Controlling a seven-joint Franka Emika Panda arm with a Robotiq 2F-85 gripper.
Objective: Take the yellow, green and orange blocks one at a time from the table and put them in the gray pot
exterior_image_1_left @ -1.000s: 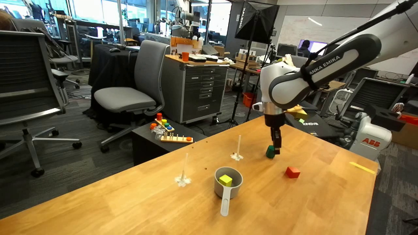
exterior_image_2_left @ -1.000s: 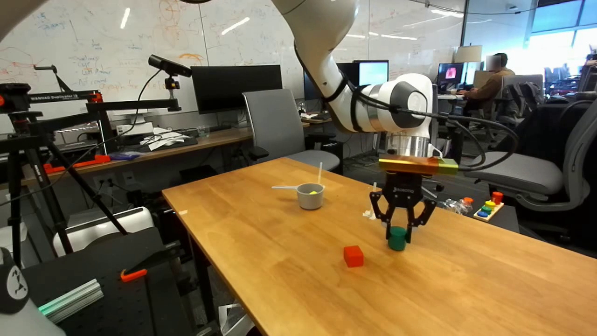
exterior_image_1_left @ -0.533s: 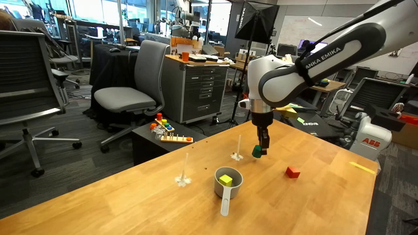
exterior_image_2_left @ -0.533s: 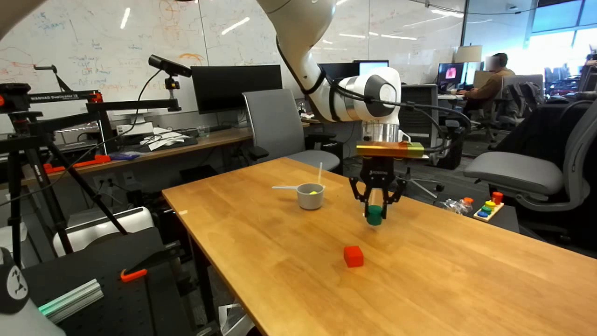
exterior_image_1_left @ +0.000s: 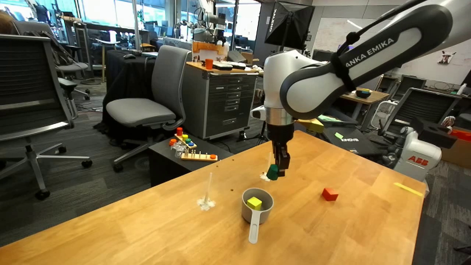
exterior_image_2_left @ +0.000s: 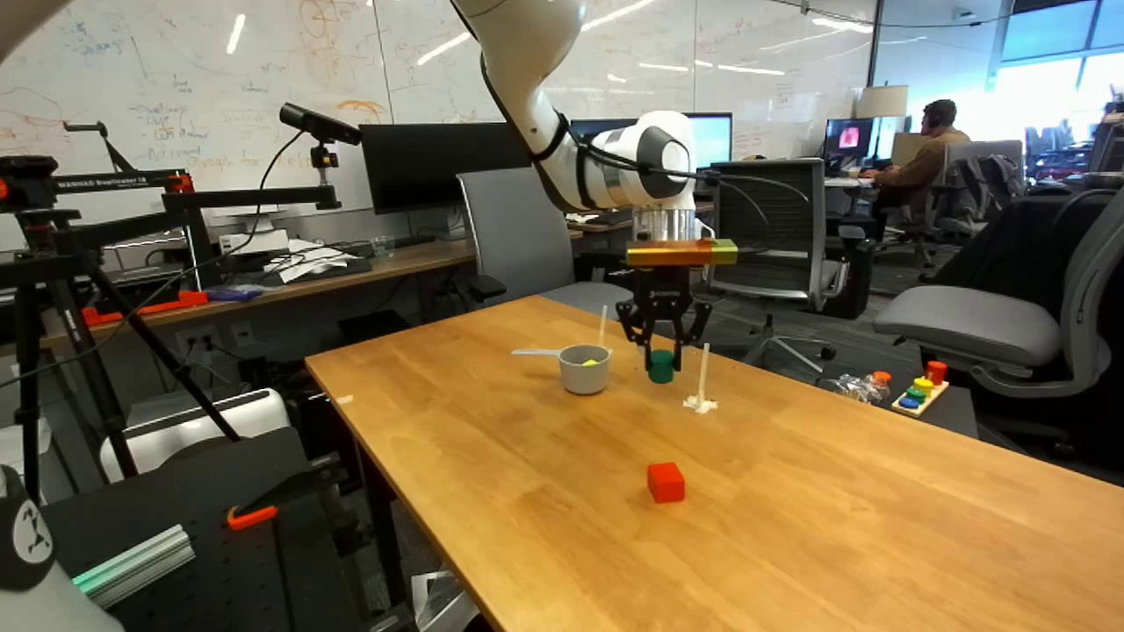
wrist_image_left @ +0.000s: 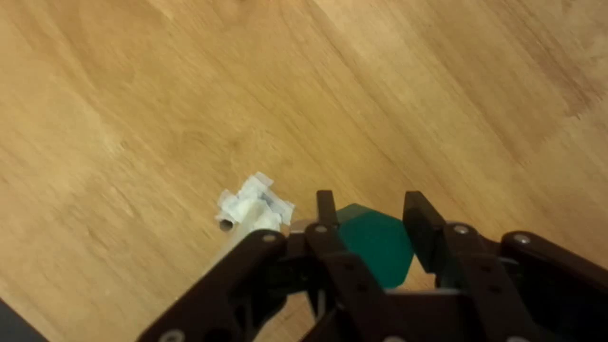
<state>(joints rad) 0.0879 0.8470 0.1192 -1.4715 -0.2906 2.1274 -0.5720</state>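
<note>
1. The yellow cube (exterior_image_1_left: 254, 203) sits inside the gray pot (exterior_image_1_left: 265, 215), so one delivery looks done.
2. Right of the pot in both exterior views, the green faceted block (exterior_image_1_left: 272, 172) hangs nearer to it than a second ago; its transfer seems under way.
3. The claw (exterior_image_2_left: 662, 362) grips that block, parted only by its width.
4. Right of the pot, farther off, the red-orange cube (exterior_image_1_left: 330, 194) waits on the desk (exterior_image_1_left: 368, 221).

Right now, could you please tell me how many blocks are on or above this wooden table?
3: yellow block in the gray pot, green block in the gripper, orange-red block on the table. The pot may hide others.
</note>
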